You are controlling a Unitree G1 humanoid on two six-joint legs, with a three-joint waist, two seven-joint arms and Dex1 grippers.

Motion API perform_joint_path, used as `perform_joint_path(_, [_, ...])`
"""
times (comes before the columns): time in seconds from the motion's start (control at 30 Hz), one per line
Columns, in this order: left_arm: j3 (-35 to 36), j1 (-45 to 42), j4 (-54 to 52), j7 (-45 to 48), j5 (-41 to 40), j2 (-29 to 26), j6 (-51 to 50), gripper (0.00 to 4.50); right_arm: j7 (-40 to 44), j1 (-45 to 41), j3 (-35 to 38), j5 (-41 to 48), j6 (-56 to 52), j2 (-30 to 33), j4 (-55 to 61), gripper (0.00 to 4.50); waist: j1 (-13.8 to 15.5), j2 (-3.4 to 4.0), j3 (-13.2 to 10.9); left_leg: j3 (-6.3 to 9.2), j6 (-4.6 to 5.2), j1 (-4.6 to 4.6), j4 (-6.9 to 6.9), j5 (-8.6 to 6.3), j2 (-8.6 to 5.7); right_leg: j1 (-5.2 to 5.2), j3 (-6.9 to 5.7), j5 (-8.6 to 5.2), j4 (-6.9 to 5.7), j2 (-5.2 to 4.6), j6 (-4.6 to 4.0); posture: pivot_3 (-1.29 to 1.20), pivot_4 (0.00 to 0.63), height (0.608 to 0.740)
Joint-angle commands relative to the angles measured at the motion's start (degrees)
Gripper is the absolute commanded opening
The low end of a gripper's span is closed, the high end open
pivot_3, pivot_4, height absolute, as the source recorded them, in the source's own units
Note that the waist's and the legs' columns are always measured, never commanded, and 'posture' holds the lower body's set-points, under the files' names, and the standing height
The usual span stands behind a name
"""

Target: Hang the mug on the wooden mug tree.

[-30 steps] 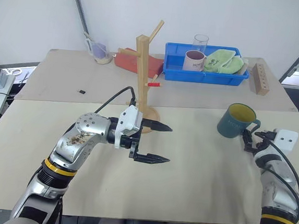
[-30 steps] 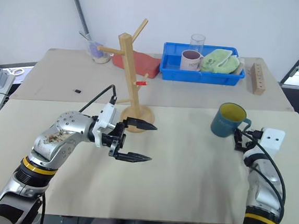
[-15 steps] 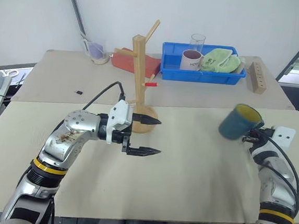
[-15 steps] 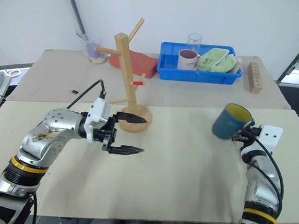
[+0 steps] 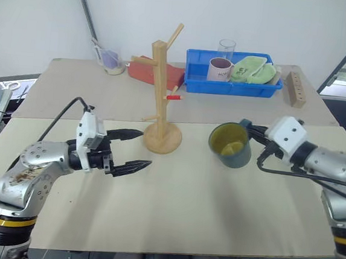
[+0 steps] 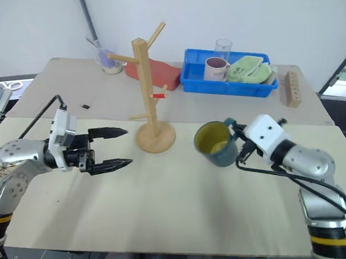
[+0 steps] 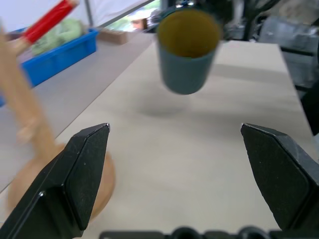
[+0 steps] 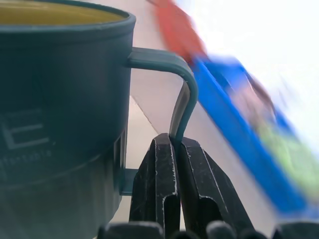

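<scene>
Two end effectors show: the right end effector [image 8: 172, 144] pinches the mug [image 5: 230, 145] by its handle, above the table [image 5: 214, 212] beside the wooden mug tree [image 5: 162, 98]; the left end effector [image 5: 135, 147] is spread.

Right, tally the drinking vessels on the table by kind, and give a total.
Mugs: 2, the teal mug held by the right gripper and a white mug in the blue bin
Clear glasses: 1
Total: 3

Silver arms, yellow-black bands, white wrists, black fingers [image 5: 130, 133], cables.
</scene>
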State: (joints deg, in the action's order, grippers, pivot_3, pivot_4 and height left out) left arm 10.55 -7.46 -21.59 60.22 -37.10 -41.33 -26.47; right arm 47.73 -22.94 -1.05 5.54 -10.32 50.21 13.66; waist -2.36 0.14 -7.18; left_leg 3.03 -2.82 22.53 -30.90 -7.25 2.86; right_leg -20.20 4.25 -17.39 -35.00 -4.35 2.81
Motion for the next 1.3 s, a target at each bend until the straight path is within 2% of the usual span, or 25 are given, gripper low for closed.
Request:
perform_joint_path(0.03, [2.29,0.4,-0.66,-0.33,-0.65,-0.82,0.92,4.5,6.09,-11.29,-4.83,-2.28,2.93,0.53,-1.13,0.03,0.05,-0.03,-0.03,-0.03,-0.02,0.04,0.0,-0.01,-0.01,-0.01,-0.02,0.0,0.02,-0.03,0.0,0.0,0.15,0.74])
perform_joint_path(0.23, [2.4,0.65,-1.47,-1.73,-0.68,-0.02,1.11,4.5,13.66,-26.58,-12.88,-5.89,8.39,-3.25,-8.45,0.03,0.26,-0.14,-0.07,-0.04,-0.01,0.1,0.06,0.0,0.02,-0.06,-0.09,0.01,-0.02,-0.02,-0.01,0.0,0.15,0.74])
perform_joint_path(0.4, [1.02,0.13,-2.82,-3.41,-0.84,1.18,0.83,4.5,15.29,-33.96,-15.7,-8.84,12.68,-7.16,-15.3,0.03,0.21,-0.02,0.0,-0.02,0.22,0.09,0.1,0.14,0.04,-0.06,-0.09,0.03,-0.08,0.03,0.0,0.0,0.15,0.74])
perform_joint_path(0.83, [2.11,-4.21,-4.28,-5.99,-8.68,1.76,-4.67,4.5,14.98,-42.32,-18.74,-15.29,21.9,-14.4,-30.47,0.03,0.1,0.12,0.08,-0.01,0.35,0.0,0.12,0.22,0.06,-0.04,-0.09,0.04,-0.21,0.07,-0.01,0.0,0.15,0.74])
perform_joint_path(1.13, [1.19,-6.38,-6.29,-9.46,-9.67,1.89,-6.71,4.5,13.67,-45.26,-19.02,-17.54,26.17,-18.34,-37.38,0.03,-0.08,0.12,0.08,0.04,0.38,-0.08,0.14,0.24,0.06,0.0,-0.07,0.06,-0.29,0.14,0.03,0.0,0.15,0.74])
perform_joint_path(1.3, [0.66,-7.93,-6.79,-11.32,-9.78,2.16,-7.85,4.5,12.56,-46.07,-18.62,-17.81,27.96,-19.12,-39.5,1.75,-0.08,0.12,0.08,0.05,0.38,-0.11,0.15,0.25,0.06,0.01,-0.07,0.1,-0.29,0.14,0.1,0.0,0.15,0.74])
